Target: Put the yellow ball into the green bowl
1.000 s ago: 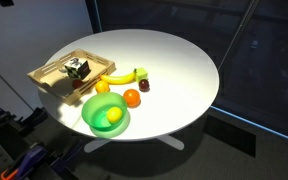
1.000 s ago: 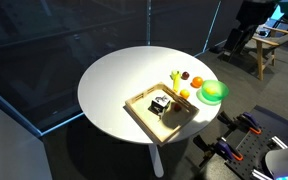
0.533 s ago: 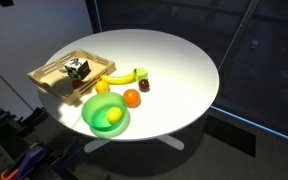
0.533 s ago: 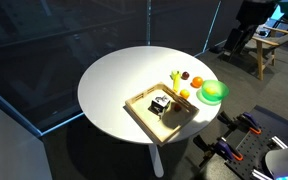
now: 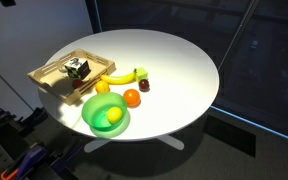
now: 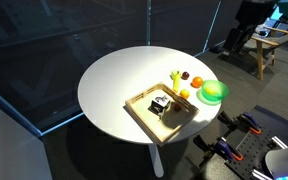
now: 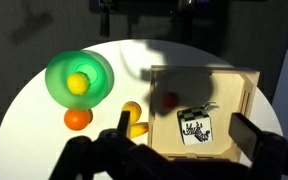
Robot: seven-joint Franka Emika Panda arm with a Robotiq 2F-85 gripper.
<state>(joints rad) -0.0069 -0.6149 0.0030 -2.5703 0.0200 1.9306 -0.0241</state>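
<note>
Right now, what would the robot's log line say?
gripper: open, empty | yellow ball: outside bowl | green bowl: holds pale yellow fruit | task: not done

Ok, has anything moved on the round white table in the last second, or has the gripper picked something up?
Nothing visibly changed. The small yellow-orange ball still lies beside the light-green plastic bowl, not in it. The pale lemon-yellow fruit stays inside the bowl, and the gripper remains open and empty above them.
</note>
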